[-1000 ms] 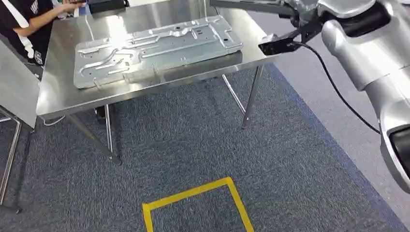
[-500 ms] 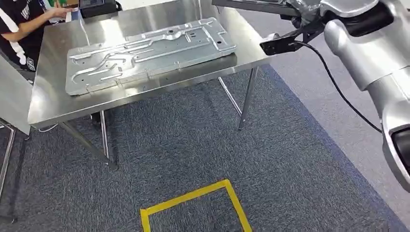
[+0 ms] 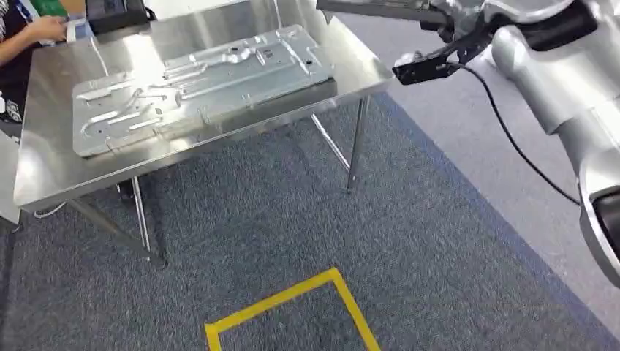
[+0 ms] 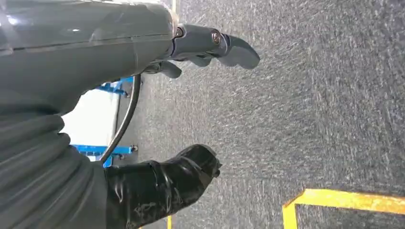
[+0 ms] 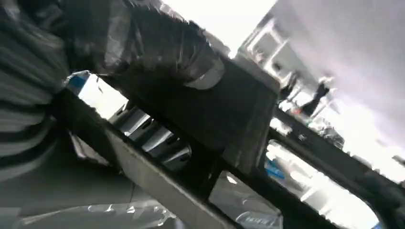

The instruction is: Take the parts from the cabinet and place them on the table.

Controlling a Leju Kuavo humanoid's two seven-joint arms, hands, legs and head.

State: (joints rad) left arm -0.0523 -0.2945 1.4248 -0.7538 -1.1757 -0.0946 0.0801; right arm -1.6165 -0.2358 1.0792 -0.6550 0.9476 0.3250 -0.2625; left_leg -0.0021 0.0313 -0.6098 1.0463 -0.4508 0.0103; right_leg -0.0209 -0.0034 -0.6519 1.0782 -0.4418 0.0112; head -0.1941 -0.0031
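Steel table (image 3: pixel 44 172) already carries one plate (image 3: pixel 197 84), while the right hand (image 5: pixel 157 43) grips a dark part (image 3: pixel 380 9) raised beside the table's far corner, so its long overhang could clip the plate; the left hand (image 4: pixel 210 47) hangs empty.

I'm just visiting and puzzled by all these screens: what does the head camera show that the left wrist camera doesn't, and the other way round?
Head view alone: a steel table with a large stamped metal panel lying flat on it, a person's hand at its far corner, and the robot's silver right arm raised, carrying a dark flat part.

Left wrist view alone: the left hand hanging over the floor, holding nothing, fingers apart, with blue frames behind it.

Both: grey carpet and the yellow tape outline on the floor.
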